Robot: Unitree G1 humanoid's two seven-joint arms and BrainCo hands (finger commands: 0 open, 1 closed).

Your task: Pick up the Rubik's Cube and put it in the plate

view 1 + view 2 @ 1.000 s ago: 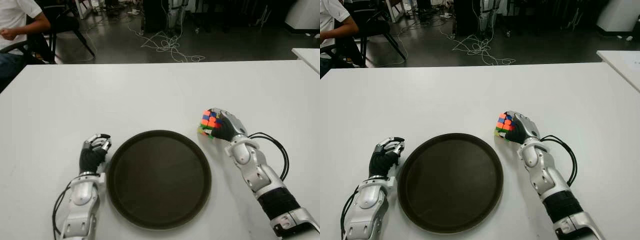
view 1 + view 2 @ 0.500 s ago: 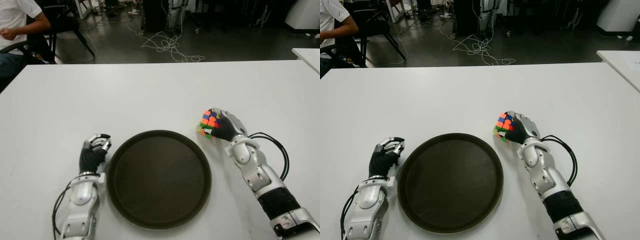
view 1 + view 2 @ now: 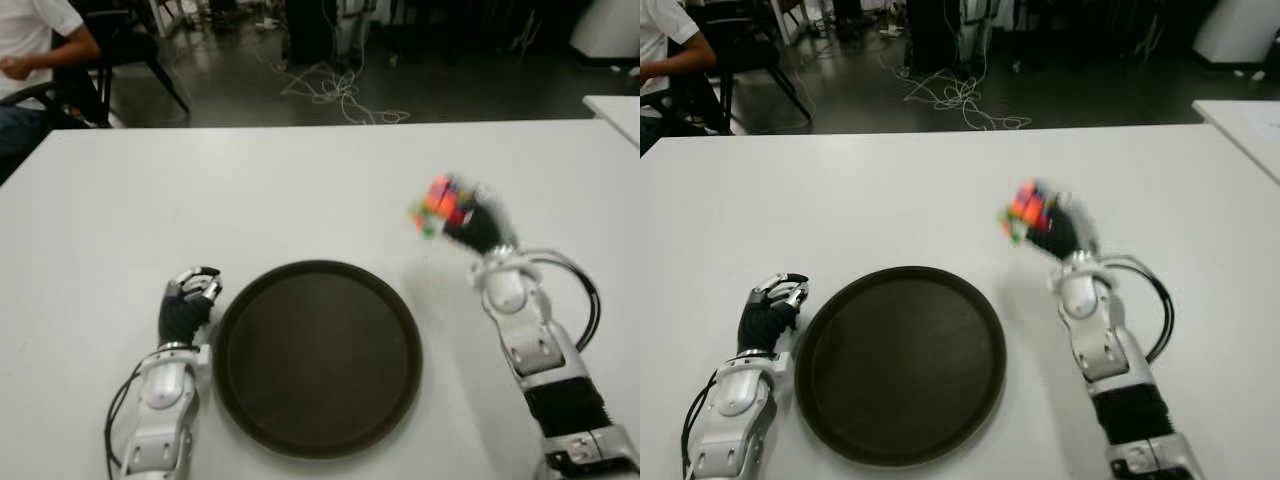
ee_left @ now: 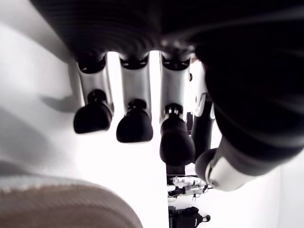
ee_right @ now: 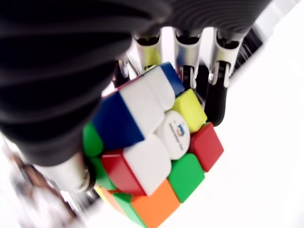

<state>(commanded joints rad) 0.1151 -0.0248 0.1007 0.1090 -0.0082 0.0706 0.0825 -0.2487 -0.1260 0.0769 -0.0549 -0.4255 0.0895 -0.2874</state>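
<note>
- One change since half a second ago: Rubik's Cube (image 3: 441, 205) no longer low beside the plate's rim, now higher in the frame, upper right of centre, raised clear of the white table (image 3: 300, 190) with a faint shadow below it.
- Carried by the right hand (image 3: 470, 222), fingers wrapped tight around the cube; blurred in both eye views, so likely mid-motion.
- Confirmed from the right wrist view: fingers (image 5: 218, 80) curled over the far side of the cube (image 5: 152, 142), thumb side pressing from the near side, nothing of the table touching it.
- Meaning for the task: pick-up done, transfer under way; cube not yet over the dark round plate (image 3: 318, 357), which sits lower centre, below and to the left of the cube.
- Probably next: a further lift of the cube, still to the right of the plate.
- Unchanged: left hand (image 3: 188, 300), just left of the plate's rim, fingers (image 4: 134, 127) curled loosely and holding nothing.
- Look of the cube: scrambled, glossy stickerless tiles in blue, white, yellow, red, green and orange; a white centre tile with a small logo; held tilted, one corner downward.
- Upper left corner: a seated person (image 3: 35, 45), well away from the table's work area.
</note>
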